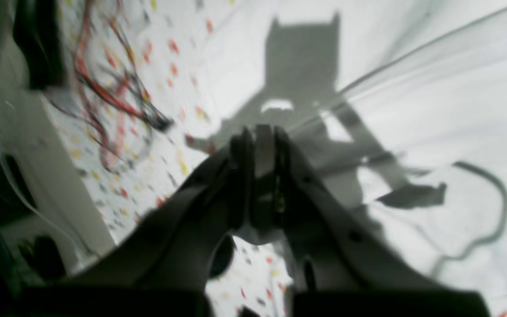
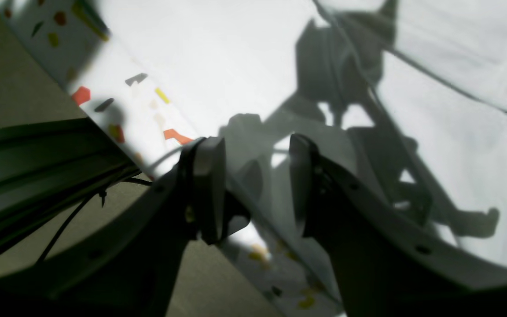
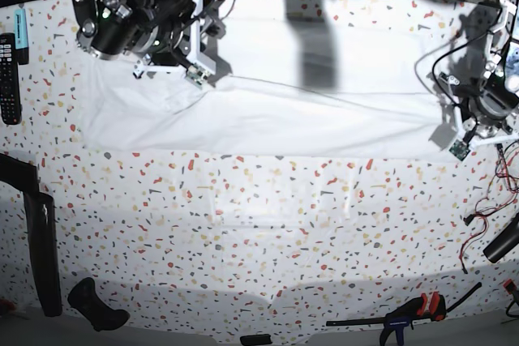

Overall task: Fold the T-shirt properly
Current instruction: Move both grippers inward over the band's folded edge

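The shirt (image 3: 268, 103) is lying spread along the tabletop's (image 3: 259, 224) far side; the left gripper (image 1: 260, 132) is pinching its edge with jaws shut, seemingly for folding; the right gripper (image 2: 253, 176) is hovering with jaws half open, empty.

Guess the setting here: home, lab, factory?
Likely a robotics lab or workshop bench: loose red wiring and a bar clamp lie on the speckled table, with a remote at its edge.

The T-shirt (image 3: 268, 99) lies spread across the far part of the table (image 3: 259, 224). A remote (image 3: 8, 79) sits at the far left; a clamp (image 3: 405, 313), seemingly, lies near right.
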Controlling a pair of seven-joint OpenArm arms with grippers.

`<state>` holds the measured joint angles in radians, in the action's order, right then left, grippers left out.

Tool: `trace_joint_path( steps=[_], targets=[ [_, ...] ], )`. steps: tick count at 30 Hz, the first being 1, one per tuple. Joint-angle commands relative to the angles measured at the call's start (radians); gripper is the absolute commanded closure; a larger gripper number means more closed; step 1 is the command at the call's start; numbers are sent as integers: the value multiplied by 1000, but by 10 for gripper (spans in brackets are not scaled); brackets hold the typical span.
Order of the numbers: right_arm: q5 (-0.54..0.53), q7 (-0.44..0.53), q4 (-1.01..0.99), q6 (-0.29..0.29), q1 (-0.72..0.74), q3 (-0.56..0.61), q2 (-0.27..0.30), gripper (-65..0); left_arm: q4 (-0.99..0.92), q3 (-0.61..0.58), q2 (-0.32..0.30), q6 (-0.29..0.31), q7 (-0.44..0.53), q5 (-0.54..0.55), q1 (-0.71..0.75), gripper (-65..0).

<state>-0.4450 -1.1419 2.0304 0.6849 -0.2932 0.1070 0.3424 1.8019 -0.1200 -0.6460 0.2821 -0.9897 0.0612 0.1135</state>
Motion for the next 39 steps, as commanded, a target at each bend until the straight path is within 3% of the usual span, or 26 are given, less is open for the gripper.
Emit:
trace_joint_path(
  steps=[1, 5, 8, 10, 15, 17, 21, 24, 29, 33, 39],
  targets=[
    [-9, 16, 19, -1, 14, -3, 4, -240, 16, 9, -17, -13, 8, 9, -13, 0],
    [-12, 16, 19, -6, 28, -3, 3, -240, 16, 8, -17, -5, 46, 79, -10, -22],
    [-12, 16, 19, -14, 27, -3, 4, -240, 16, 9, -17, -6, 80, 89, -8, -293],
    [-12, 16, 19, -24, 27, -3, 4, -240, 16, 9, -17, -11, 77, 86, -9, -389],
    [-13, 42, 32, -25, 33, -3, 4, -240, 16, 9, -17, -123, 56, -7, -9, -399],
    [-21, 98, 63, -25, 33, -3, 4, -240, 16, 9, -17, -182, 56, -45, -10, -399],
    [-108, 239, 122, -58, 44, -3, -1, -240, 26, 8, -16, -231, 81, -24, -11, -399],
    [0, 259, 108, -79, 80, -3, -68, -240, 47, 8, 0, -217, 83, 74, -11, -399],
    [186, 267, 14, -116, 116, -3, -144, -240, 52, 8, 97, -104, 76, 221, 10, -399],
    [267, 283, -118, -120, 116, -3, -151, -240, 50, 8, 149, -79, 92, 185, 75, -399],
    [323, 360, -357, -165, 138, -3, -151, -240, 13, 8, 153, -79, 113, 164, 119, -399]
  ],
)
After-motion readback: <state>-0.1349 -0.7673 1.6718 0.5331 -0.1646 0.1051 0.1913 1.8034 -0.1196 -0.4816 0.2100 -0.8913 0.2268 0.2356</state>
